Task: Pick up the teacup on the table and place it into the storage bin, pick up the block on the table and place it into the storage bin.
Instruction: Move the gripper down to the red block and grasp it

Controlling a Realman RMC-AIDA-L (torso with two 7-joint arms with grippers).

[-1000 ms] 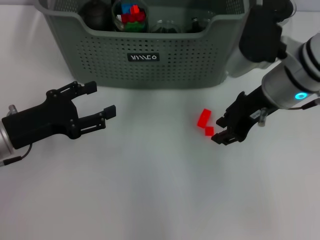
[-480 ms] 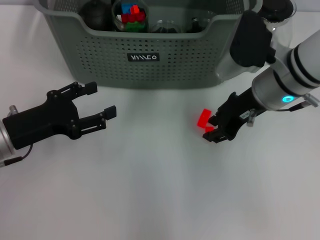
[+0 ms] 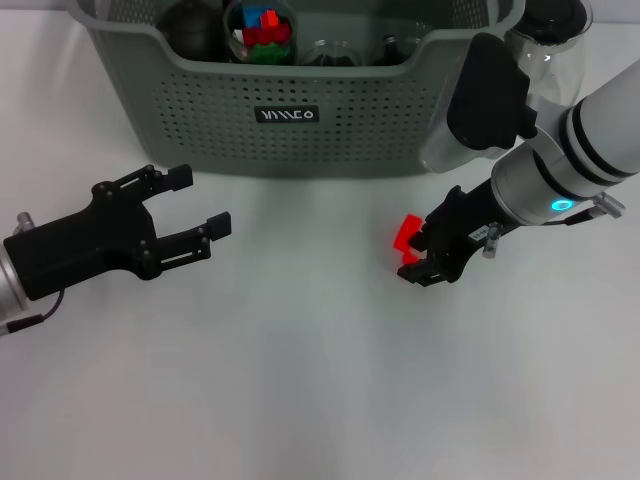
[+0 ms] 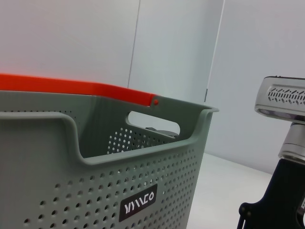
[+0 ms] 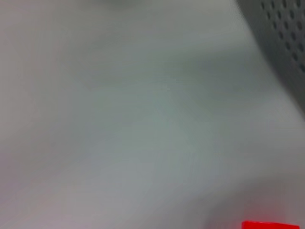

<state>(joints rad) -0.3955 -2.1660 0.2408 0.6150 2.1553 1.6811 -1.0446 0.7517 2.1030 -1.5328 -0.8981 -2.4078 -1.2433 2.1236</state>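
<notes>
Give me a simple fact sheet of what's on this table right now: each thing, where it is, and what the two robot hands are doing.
storage bin: grey-green perforated basket at the table's far side, several items already inside
block: red, on the table in front of the bin, toward the right
right gripper: down at the block, partly covering it; grasp unclear
left gripper: open, hovering over the table on the left, holding nothing
glass pitcher: clear, beside the bin's right end
</notes>
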